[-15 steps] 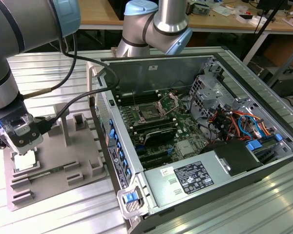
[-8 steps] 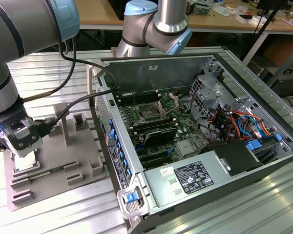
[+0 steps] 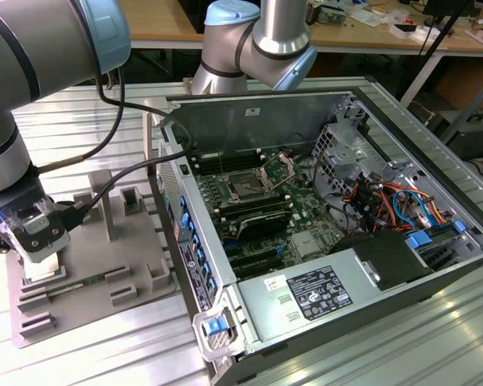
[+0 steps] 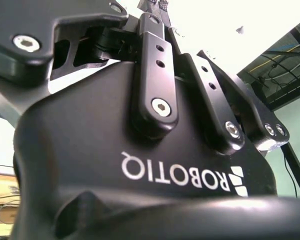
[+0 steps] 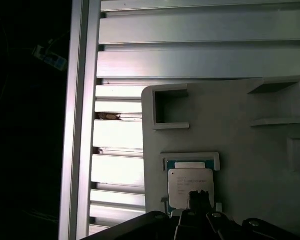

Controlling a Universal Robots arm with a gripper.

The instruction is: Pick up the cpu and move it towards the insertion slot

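Note:
The cpu (image 3: 43, 268) is a small pale square chip lying in a recess of the grey plastic tray (image 3: 137, 241) at the exterior view's left. My gripper (image 3: 42, 254) stands directly over it, right down at the chip. In the first wrist view the cpu (image 5: 189, 184) sits flat in its framed pocket on the tray (image 5: 235, 130), and a dark part of the gripper (image 5: 200, 200) overlaps its near edge. The insertion slot (image 3: 245, 186) is the silver-framed socket with a dark centre on the motherboard, well to the exterior view's right of the gripper.
The open computer case (image 3: 322, 217) holds the motherboard, bundled cables (image 3: 394, 201) and a power supply (image 3: 318, 293). Its metal side wall (image 3: 185, 233) rises between tray and socket. The arm hangs above the tray. Ribbed aluminium table (image 5: 120, 65) surrounds the tray. The gripper's black body (image 4: 140, 165) faces the second wrist view.

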